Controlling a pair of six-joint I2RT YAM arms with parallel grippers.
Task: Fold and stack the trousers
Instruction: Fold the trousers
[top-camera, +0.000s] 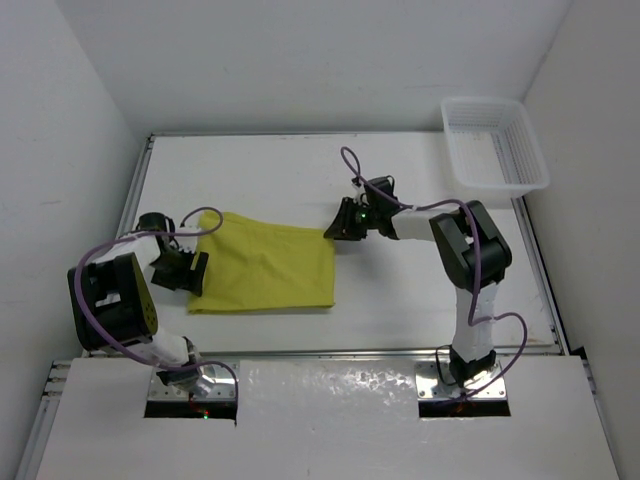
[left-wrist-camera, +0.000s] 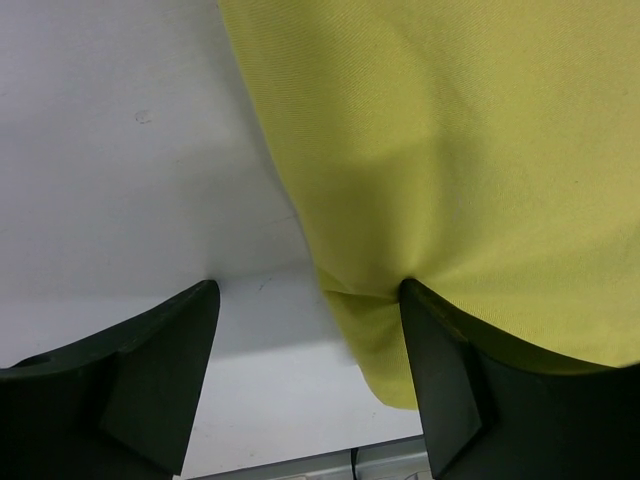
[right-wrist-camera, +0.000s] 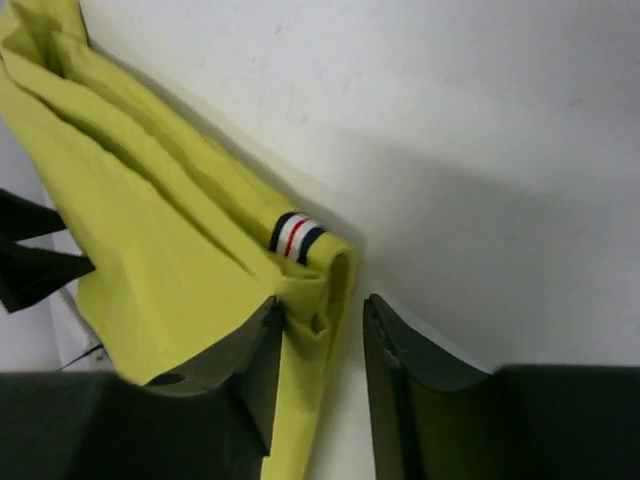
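Trousers (top-camera: 265, 265) lie folded into a flat mustard-yellow rectangle on the white table (top-camera: 420, 290), left of centre. My left gripper (left-wrist-camera: 308, 290) sits low at their left edge with its jaws spread wide. One finger touches the cloth near its edge, the other stands over bare table, and nothing is clamped. My right gripper (right-wrist-camera: 322, 300) is at the fold's far right corner, jaws narrowed to a small gap. The folded hem sits between them against one finger, with a sliver of table showing before the other, so I have no firm hold. A striped tab (right-wrist-camera: 296, 236) of dark, white and red shows on the hem just beyond my fingertips. A white mesh basket (top-camera: 495, 145) stands at the table's far right corner, well apart.
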